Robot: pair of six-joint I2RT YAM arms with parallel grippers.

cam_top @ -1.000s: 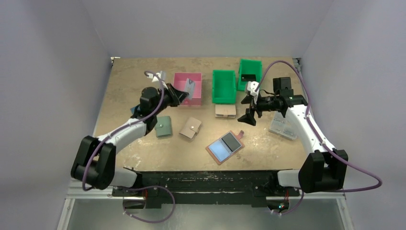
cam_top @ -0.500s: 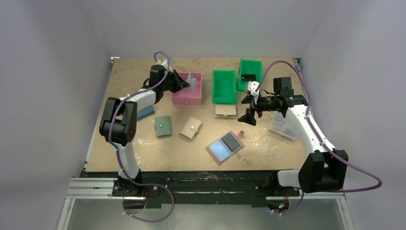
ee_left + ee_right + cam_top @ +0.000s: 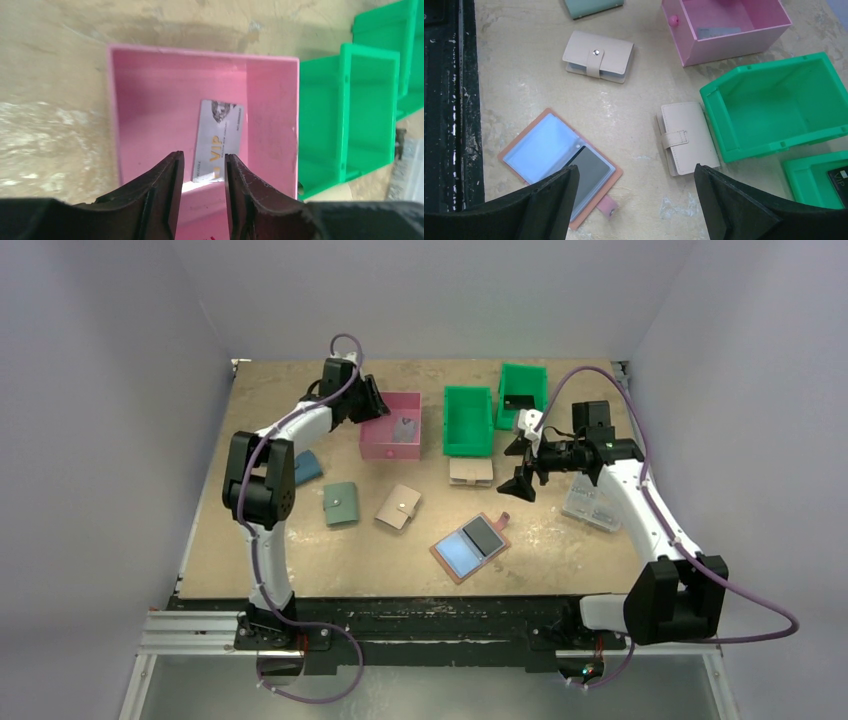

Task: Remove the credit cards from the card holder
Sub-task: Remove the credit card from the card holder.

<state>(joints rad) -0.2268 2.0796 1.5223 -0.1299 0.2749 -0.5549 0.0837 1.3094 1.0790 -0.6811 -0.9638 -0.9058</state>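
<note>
left jaws: narrow gap, empty, above pink bin (image 3: pixel 150 80) | grey card (image 3: pixel 218 141) flat in bin, just beyond them | right jaws: wide, empty, above table (image 3: pixel 524 100) near open card holder (image 3: pixel 541 150), dark card (image 3: pixel 591 172) inside

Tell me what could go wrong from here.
1. The left gripper hangs just above the grey card in the pink bin; pulling away carelessly might snag the card or the bin's wall.
2. The card holder lies open with nothing pinning it; if the right gripper tugs what looks like a dark card inside, the whole holder may slide.
</note>
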